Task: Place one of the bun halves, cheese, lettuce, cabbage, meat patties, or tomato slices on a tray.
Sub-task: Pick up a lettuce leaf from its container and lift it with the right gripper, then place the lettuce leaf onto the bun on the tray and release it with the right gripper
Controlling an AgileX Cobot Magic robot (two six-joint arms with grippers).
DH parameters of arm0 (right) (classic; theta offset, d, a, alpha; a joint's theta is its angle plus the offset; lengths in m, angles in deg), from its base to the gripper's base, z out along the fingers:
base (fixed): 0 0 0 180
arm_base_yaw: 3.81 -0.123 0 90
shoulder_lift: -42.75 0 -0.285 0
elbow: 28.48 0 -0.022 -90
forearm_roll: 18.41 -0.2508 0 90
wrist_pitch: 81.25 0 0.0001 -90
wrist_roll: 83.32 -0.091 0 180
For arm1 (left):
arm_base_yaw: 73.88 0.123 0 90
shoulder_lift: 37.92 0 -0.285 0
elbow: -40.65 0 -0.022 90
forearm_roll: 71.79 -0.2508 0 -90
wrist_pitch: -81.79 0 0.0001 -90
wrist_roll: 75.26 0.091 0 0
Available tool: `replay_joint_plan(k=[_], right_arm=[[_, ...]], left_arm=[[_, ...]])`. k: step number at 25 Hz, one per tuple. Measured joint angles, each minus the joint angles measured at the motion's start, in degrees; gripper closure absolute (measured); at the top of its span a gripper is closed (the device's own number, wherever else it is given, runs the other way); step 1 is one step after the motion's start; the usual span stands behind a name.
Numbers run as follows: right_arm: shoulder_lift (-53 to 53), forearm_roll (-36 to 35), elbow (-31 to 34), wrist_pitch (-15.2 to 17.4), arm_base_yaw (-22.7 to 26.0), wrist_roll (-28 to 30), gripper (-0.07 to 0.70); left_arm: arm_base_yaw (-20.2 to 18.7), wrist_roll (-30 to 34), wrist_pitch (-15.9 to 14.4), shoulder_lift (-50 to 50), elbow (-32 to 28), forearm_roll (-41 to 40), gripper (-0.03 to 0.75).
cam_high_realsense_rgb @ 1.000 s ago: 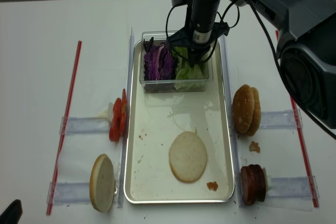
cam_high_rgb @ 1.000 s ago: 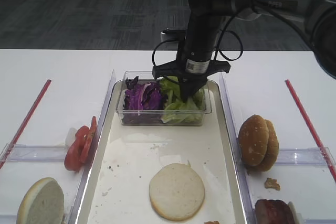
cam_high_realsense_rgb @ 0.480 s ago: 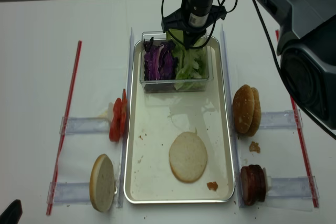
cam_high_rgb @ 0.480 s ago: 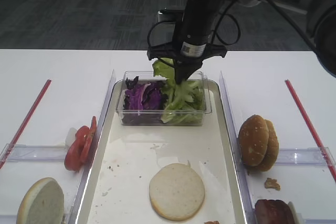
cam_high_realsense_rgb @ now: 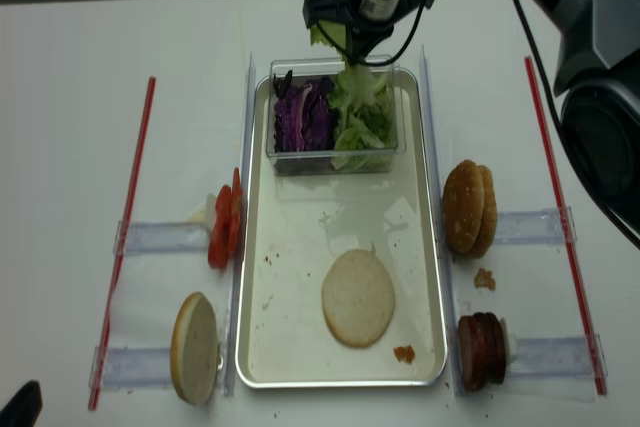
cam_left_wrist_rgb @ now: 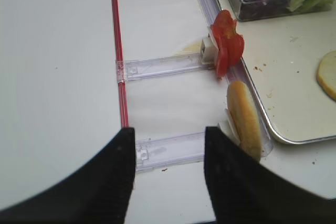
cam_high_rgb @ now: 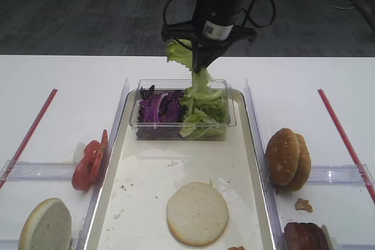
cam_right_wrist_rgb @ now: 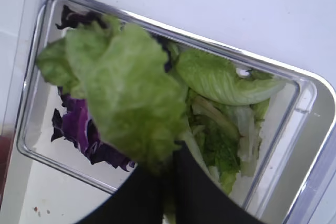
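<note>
My right gripper (cam_high_rgb: 200, 65) is shut on a ruffled green lettuce (cam_right_wrist_rgb: 126, 87) leaf, holding it above the clear tub (cam_high_rgb: 181, 134); the leaf's lower end hangs down to the lettuce left in the tub. Purple cabbage (cam_high_rgb: 157, 109) fills the tub's left half. The tub stands at the far end of the tray (cam_high_rgb: 146, 171), and a flat bun half (cam_high_rgb: 197, 213) lies on the tray's near part. My left gripper (cam_left_wrist_rgb: 169, 153) is open over the table, left of the tray, with nothing between its fingers. Cheese is out of view.
Tomato slices (cam_high_rgb: 89, 165) and a cut bun half (cam_high_rgb: 45, 225) stand in clear holders left of the tray. Seeded bun domes (cam_high_rgb: 287, 159) and meat patties (cam_high_rgb: 306, 237) stand on the right. Red strips (cam_high_rgb: 29, 133) mark both sides of the table.
My right gripper has risen out of the tub, lifting the lettuce leaf up with it. The left gripper and the other food have not moved.
</note>
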Motion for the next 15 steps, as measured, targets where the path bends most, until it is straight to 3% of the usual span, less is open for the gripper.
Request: replay_joint_plan(k=[6, 15], right_arm=[[-3.4, -0.4, 1.4, 0.1, 0.0, 0.0, 0.573], [-11.2, -1.2, 12.6, 0.2, -0.1, 0.7, 0.573]], left_arm=[[0.0, 0.0, 0.0, 0.0, 0.0, 0.0, 0.419], [0.0, 0.0, 0.0, 0.0, 0.0, 0.0, 0.419]])
